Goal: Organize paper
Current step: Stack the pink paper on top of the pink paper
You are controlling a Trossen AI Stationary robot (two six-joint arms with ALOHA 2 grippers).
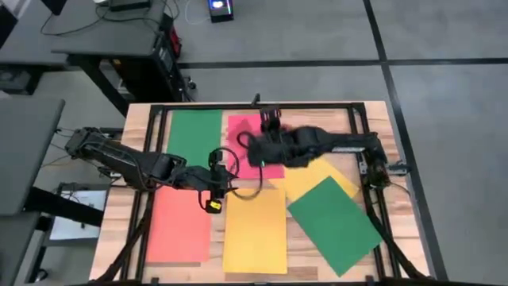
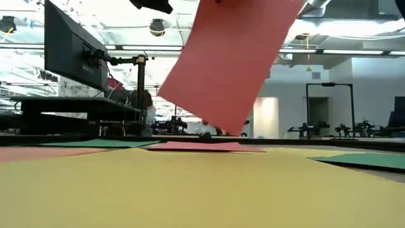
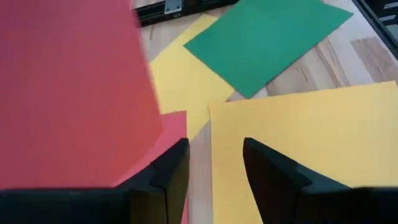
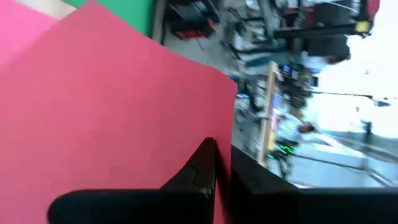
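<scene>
A: What is the robot doing?

B: The right gripper [image 4: 222, 163], near the centre of the high view, has its jaws clenched on the edge of a red sheet [image 2: 231, 60], which hangs in the air above the table [image 1: 139, 131]. More paper lies flat below: a green sheet [image 1: 194, 131] upper left, a pink sheet [image 1: 244, 127] beside it, an orange one [image 1: 178, 226] lower left, a yellow one [image 1: 255, 230] lower centre, and a tilted green sheet [image 1: 337, 222] lower right over another yellow sheet [image 1: 313, 176].

A: And the other arm?

B: The left gripper [image 3: 214, 158] reaches in from the left of the high view and hovers high over the yellow sheet's edge, jaws released and holding nothing.

A: How should the lift go?

B: My judgement: keep the pinch firm, hold the red sheet with its lower corner clear of the table, then carry it slowly so it does not swing or drag the others.
</scene>
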